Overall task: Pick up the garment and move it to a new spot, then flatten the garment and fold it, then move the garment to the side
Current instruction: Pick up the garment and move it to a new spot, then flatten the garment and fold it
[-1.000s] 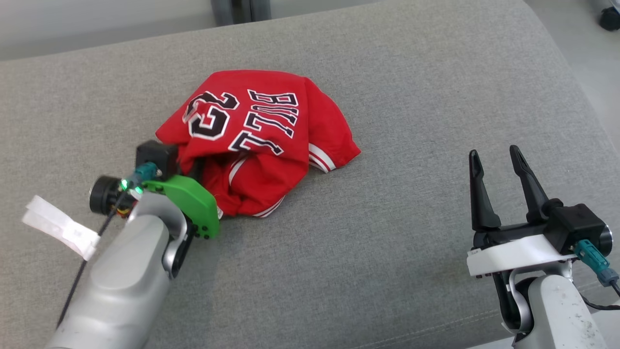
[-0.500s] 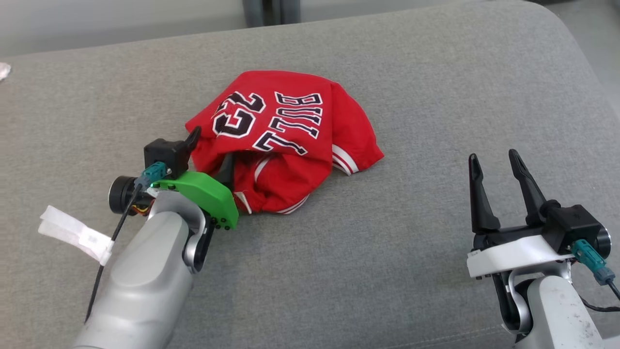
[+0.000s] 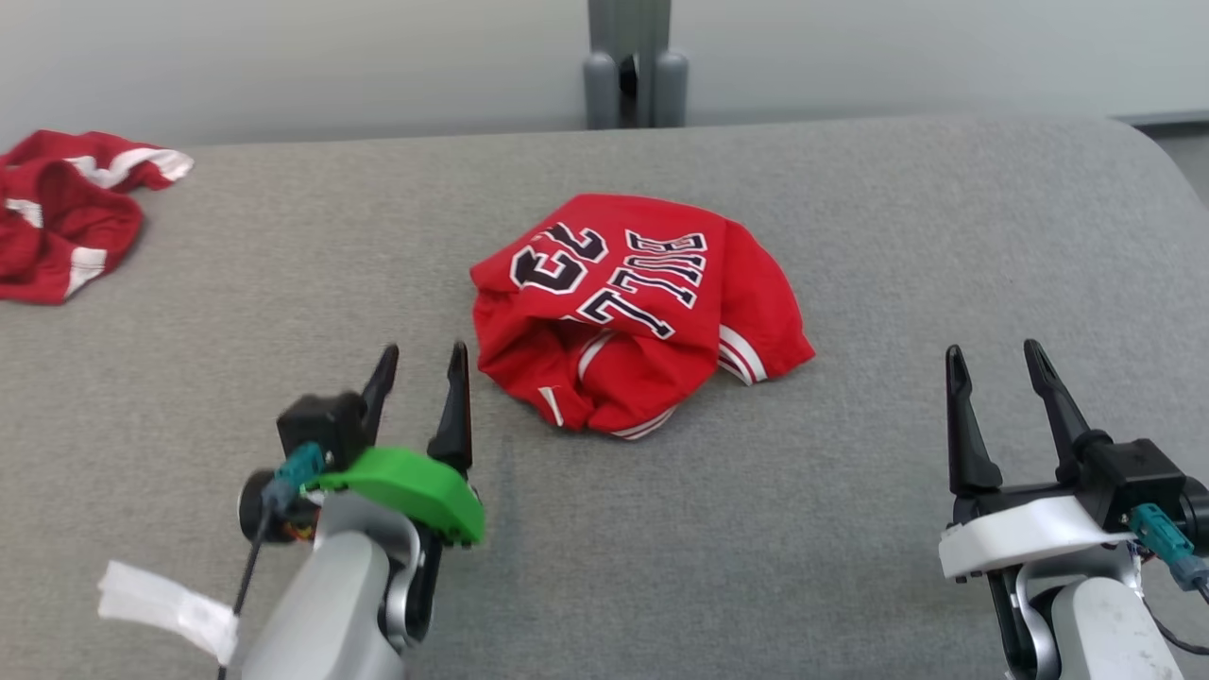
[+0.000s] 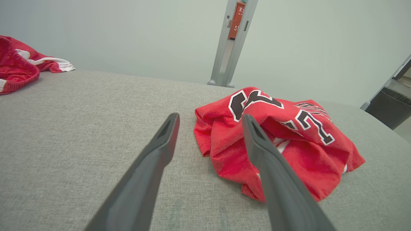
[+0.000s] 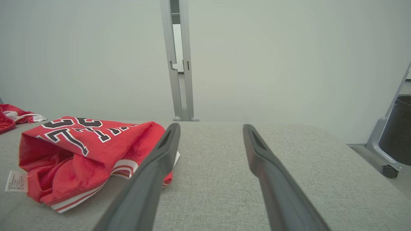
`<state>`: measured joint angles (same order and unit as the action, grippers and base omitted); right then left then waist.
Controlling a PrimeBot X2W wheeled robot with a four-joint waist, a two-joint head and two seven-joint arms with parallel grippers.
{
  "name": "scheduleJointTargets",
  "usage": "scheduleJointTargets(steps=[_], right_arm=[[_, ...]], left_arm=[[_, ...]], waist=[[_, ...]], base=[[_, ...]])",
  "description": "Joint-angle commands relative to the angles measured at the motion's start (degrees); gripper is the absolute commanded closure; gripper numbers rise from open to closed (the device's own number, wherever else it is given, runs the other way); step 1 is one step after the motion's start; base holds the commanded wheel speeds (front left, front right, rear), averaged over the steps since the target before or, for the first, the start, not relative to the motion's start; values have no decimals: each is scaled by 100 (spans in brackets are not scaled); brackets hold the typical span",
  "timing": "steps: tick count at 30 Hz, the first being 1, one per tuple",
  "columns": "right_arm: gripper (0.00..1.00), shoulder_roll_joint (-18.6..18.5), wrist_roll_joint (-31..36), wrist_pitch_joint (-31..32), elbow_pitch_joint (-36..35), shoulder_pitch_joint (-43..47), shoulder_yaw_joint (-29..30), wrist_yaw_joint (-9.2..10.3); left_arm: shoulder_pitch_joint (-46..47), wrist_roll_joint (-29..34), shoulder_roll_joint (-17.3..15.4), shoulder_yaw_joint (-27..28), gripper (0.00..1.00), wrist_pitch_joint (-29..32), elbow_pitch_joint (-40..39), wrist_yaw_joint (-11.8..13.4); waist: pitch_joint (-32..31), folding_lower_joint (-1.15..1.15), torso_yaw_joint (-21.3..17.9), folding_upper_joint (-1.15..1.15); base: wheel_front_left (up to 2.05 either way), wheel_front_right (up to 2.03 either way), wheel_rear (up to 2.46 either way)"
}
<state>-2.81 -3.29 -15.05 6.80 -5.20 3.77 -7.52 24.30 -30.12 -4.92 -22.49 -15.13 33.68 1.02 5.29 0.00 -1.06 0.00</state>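
A crumpled red garment point(image 3: 633, 312) with black-and-white lettering and a number lies in a heap at the middle of the grey cushioned surface point(image 3: 850, 208); it appears again in the left wrist view point(image 4: 276, 141) and the right wrist view point(image 5: 80, 154). My left gripper point(image 3: 420, 364) stands open just left of the heap, apart from it, nothing between its fingers point(image 4: 160, 150). Far to the right, my right gripper point(image 3: 992, 364) is open too, its fingers point(image 5: 167, 150) empty and well clear of the cloth.
A second red garment point(image 3: 57, 212) with white trim lies bunched at the far left edge. A grey post point(image 3: 628, 66) stands behind the surface against a pale wall. A dark bin on a wheeled frame point(image 5: 395, 141) stands off the right end.
My left gripper was shut on the garment's near edge; it has opened, let go and drawn back to the left. The head camera has shifted, so the whole scene sits differently. The right gripper stays open.
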Motion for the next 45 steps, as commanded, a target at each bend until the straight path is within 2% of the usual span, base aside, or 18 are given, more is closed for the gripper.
scheduleJointTargets(steps=[1, 10, 17, 31, 45], right_arm=[[0, -15, 34, -19, 15, 100, 11, 6], [0, -15, -154, -20, 75, 535, -39, 6], [0, -16, -396, -20, 132, 742, -152, 6], [0, -16, -428, -20, 281, 742, -228, 6], [0, -15, -410, -19, 417, 768, -409, 6]], left_arm=[[-248, 84, 34, 47, 0, -3, -84, -6], [-1288, 478, 111, 638, 0, -3, -910, 33], [-1910, 755, 128, 1116, 0, -3, -1431, -8], [-2152, 1087, 162, 1232, 0, -4, -1341, -109], [-2173, 1133, 186, 1294, 0, -3, -1232, -191]], waist=[[-375, 0, 385, 0], [-637, 0, 703, 0], [-698, 0, 699, 0], [-757, 0, 624, 0], [-767, 0, 660, 0]], base=[[0, 0, 0], [0, 0, 0], [0, 0, 0], [0, 0, 0], [0, 0, 0]])
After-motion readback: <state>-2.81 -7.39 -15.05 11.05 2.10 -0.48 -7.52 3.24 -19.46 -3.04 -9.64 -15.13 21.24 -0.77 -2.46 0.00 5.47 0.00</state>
